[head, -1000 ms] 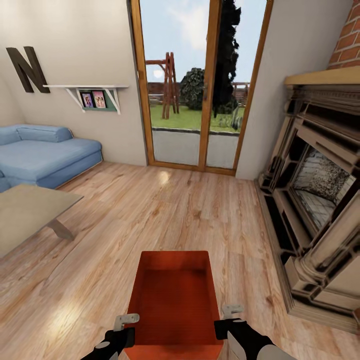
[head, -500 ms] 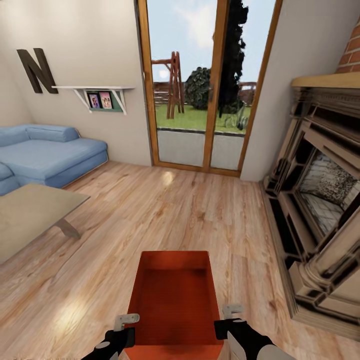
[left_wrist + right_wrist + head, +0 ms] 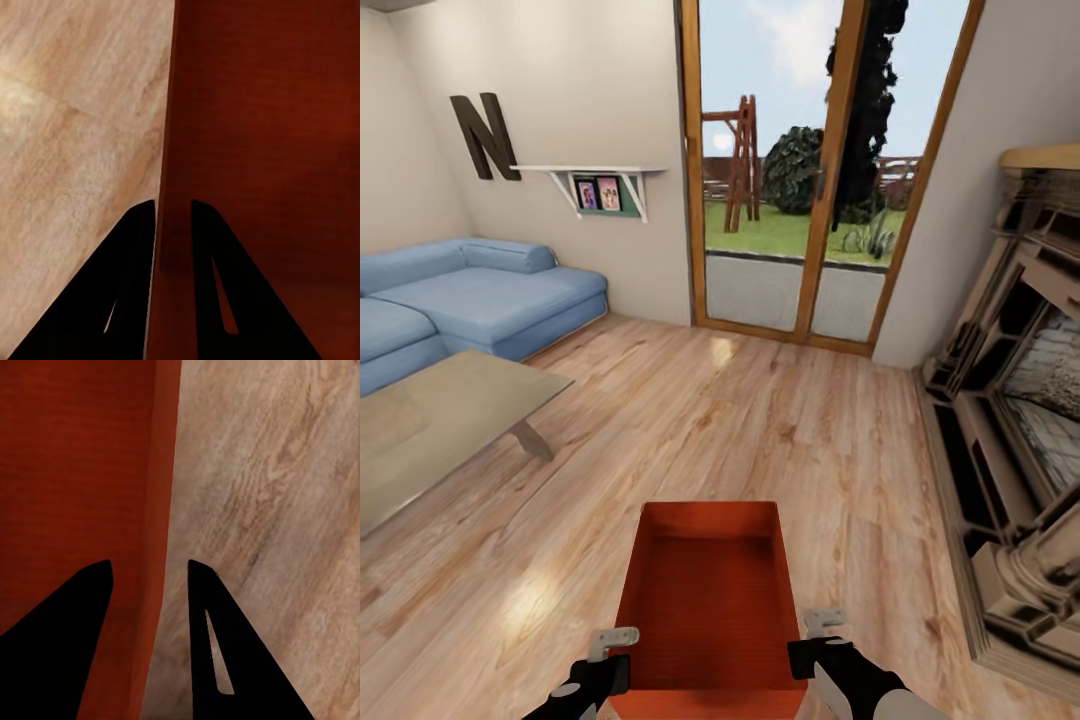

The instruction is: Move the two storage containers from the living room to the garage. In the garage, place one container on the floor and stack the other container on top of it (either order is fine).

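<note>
Storage container [image 3: 707,610], red-orange and open-topped, at lower centre of the head view, carried between both grippers above the wood plank floor [image 3: 760,430]. Left gripper [image 3: 612,652], lower left, has its two fingers closed on the container's left wall, one finger [image 3: 124,292] outside and one inside, as the left wrist view shows on the container [image 3: 262,150]. Right gripper [image 3: 812,640], lower right, straddles the right wall of the container [image 3: 82,472]; its fingers [image 3: 217,652] stand wider than the wall, and contact cannot be judged. Middle distance: grey coffee table [image 3: 440,425] at left, fireplace [image 3: 1020,440] at right. Far: blue sofa [image 3: 470,300], wall shelf [image 3: 595,180] beside letter N [image 3: 485,135], and glazed garden doors [image 3: 820,180] at upper centre.
</note>
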Robot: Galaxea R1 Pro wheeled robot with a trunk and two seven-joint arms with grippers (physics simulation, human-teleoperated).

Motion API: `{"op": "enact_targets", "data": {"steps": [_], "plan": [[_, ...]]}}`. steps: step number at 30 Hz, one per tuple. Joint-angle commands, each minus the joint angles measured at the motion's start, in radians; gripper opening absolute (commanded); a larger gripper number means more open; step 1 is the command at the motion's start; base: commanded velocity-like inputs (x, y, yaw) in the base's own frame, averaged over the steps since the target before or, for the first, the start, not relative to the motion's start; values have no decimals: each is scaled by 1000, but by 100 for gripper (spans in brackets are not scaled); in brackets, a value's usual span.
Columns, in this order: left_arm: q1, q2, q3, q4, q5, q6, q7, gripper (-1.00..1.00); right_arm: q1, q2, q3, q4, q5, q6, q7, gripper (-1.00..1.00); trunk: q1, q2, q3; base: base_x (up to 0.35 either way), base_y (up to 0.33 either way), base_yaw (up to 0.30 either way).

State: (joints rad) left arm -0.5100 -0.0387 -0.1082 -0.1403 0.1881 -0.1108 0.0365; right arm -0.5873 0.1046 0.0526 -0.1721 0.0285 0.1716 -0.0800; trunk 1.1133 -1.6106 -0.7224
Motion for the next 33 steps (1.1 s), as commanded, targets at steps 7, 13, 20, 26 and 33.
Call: {"op": "enact_targets", "data": {"steps": [7,13,20,26,33], "plan": [[-1,0,-8,2,4,-4,11,-100,0,0,6,-3,13,8,-7,-100,0,0,-8,-23,0,220],[-1,0,-8,3,3,-3,11,-100,0,0,7,-3,13,8,-7,-100,0,0,-14,-131,0,238],[-1,1,-8,2,3,-8,11,-100,0,0,17,-3,13,8,-7,-100,0,0,-19,-121,0,249],[-1,0,-8,3,1,-34,11,-100,0,0,18,-3,13,8,-7,-100,0,0,-23,-86,0,254],[-1,-1,-8,4,1,-38,11,-100,0,0,18,-3,13,8,-7,-100,0,0,-28,-288,0,256]]}}
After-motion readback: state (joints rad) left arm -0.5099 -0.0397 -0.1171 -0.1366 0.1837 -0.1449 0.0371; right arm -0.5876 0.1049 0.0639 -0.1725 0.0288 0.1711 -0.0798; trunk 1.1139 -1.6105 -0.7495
